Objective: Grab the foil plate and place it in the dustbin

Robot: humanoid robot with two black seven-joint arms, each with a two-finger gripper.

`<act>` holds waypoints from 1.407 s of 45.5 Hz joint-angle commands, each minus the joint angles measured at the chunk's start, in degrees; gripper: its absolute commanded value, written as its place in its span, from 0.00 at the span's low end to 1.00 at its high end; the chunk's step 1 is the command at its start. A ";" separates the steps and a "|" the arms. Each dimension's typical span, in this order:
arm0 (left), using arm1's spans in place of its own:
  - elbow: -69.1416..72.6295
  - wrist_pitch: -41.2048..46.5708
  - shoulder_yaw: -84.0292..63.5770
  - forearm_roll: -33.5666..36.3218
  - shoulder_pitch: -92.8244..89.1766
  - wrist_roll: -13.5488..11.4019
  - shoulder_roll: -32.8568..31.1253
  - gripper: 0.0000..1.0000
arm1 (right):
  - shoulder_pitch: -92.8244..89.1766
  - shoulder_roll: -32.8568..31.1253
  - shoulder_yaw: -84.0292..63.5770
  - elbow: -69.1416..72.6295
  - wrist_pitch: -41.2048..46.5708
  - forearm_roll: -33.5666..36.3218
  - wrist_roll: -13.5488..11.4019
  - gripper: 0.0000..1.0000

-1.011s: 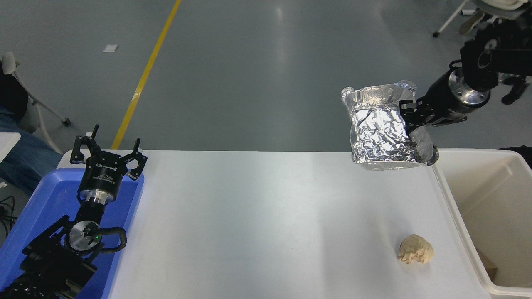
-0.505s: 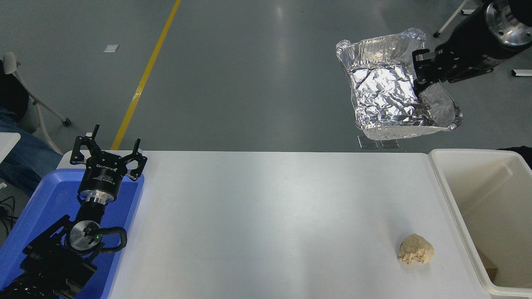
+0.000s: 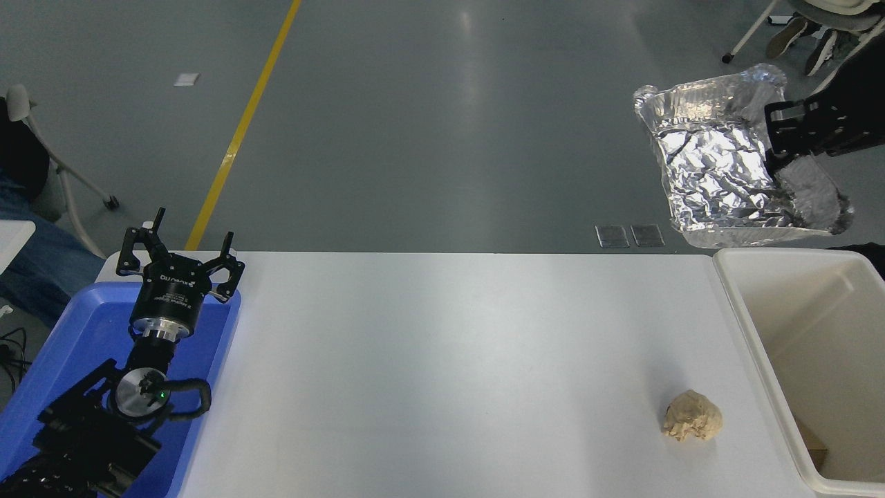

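Carried rightward, foil plate (image 3: 719, 173) now hangs beyond dustbin (image 3: 740, 311), right claw (image 3: 778, 142) clamped on its rim; release should follow.

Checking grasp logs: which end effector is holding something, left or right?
The right end effector, high at the upper right, is shut on the foil plate beyond the dustbin. The left end effector is open over the blue tray.

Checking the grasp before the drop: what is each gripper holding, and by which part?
The right gripper holds the foil plate by its right rim. The left gripper, parked over the blue tray, holds nothing.
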 commanded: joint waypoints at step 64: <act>0.02 -0.10 0.00 0.00 -0.18 0.00 0.01 1.00 | -67.79 14.06 25.43 -43.84 -31.17 -8.60 7.84 1.00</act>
